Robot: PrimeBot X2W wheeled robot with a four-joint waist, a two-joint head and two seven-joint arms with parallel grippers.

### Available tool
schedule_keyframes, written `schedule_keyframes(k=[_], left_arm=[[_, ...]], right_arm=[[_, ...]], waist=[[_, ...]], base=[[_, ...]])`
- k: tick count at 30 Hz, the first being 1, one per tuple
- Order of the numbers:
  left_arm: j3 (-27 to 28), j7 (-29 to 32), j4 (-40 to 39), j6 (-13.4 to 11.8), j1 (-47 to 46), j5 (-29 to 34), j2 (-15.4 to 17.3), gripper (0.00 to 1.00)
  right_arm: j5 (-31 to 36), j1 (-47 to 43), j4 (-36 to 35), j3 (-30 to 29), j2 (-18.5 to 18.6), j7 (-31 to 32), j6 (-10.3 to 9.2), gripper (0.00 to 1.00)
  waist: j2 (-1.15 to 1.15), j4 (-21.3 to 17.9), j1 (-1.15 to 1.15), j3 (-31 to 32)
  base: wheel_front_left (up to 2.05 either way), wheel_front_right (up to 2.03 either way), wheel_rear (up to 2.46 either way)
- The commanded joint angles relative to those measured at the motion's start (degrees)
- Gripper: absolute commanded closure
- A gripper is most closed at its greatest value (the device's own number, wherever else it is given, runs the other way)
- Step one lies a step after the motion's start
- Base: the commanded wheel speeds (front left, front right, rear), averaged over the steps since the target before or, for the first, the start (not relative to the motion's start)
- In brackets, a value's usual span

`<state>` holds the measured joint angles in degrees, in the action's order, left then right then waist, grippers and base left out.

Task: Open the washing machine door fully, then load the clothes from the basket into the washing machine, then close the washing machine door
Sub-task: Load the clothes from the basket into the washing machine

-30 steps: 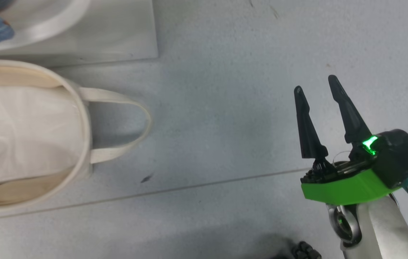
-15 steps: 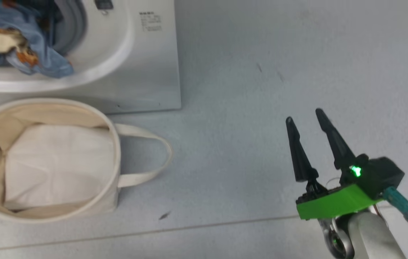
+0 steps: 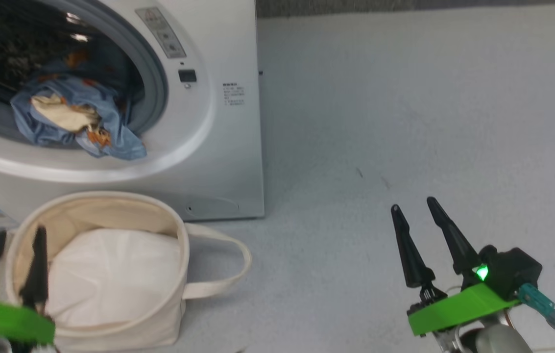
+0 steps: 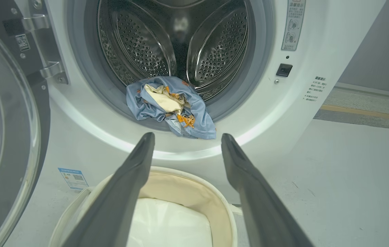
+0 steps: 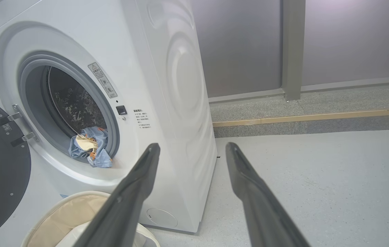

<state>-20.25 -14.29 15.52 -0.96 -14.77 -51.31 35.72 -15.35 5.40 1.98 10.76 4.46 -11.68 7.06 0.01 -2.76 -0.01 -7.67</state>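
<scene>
Grey floor [image 3: 404,122]; the clothes [image 4: 170,106] drape over the rubber ring [image 4: 81,68] dead ahead of my left gripper [image 4: 186,136], spread and empty. The washing machine door [image 4: 5,137] hangs open to its left. The right gripper [image 3: 413,204], also spread, is farther.

Blue orange-printed clothes [image 4: 170,106], cream basket [image 3: 169,235]

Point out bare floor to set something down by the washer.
Bare grey floor right of the white front-loading washing machine, ahead of the right gripper. Crowded in front of the machine: cream canvas basket, open black-rimmed door at left.
</scene>
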Motion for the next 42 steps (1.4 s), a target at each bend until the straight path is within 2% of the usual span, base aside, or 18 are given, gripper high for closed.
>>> schedule_keyframes(k=[1,7,14,18,24,32,42], left_arm=[[3.27,-0.70,-1.47,-0.35,-1.04,0.39,2.21,0.00],[5.30,-0.71,-7.27,-1.74,8.78,1.38,0.87,0.00],[6.15,-0.71,-11.83,-3.91,14.88,1.31,0.37,0.00],[5.93,-0.71,-13.08,-4.02,17.30,1.03,-0.09,0.00],[5.22,-0.70,-13.74,-4.45,18.13,1.61,-0.31,0.00],[6.89,-0.71,-13.26,-5.43,17.94,1.44,-0.33,0.00],[7.71,-0.71,-12.95,-5.31,17.79,1.22,-0.47,0.00]], right_arm=[[-0.34,0.19,-1.55,1.33,0.71,0.00,0.43,0.00],[-2.01,-1.94,-1.12,1.00,1.88,0.10,0.43,0.00],[-3.15,-3.32,-1.60,0.43,2.59,0.27,0.43,0.00],[-3.48,-3.76,-1.80,-0.02,2.71,0.23,0.43,0.00],[-3.72,-4.06,-2.00,-0.20,2.90,0.26,0.43,0.00],[-3.76,-4.12,-2.45,-0.36,2.85,0.38,0.43,0.00],[-3.39,-3.99,-2.59,-0.43,2.37,0.49,0.43,0.00]], waist=[[-0.01,0.34,0.01,1.99],[-0.01,0.74,0.01,5.78],[-0.01,1.03,0.01,7.87],[-0.01,1.18,0.01,8.36],[-0.01,1.57,0.01,8.71],[-0.01,1.73,0.01,8.66],[-0.01,1.32,0.01,7.97]], base=[[0.00,0.00,0.00],[0.00,0.00,0.00],[0.00,0.00,0.00],[0.00,0.00,0.00],[0.00,0.00,0.00],[0.00,0.00,0.00],[0.00,0.00,0.00]])
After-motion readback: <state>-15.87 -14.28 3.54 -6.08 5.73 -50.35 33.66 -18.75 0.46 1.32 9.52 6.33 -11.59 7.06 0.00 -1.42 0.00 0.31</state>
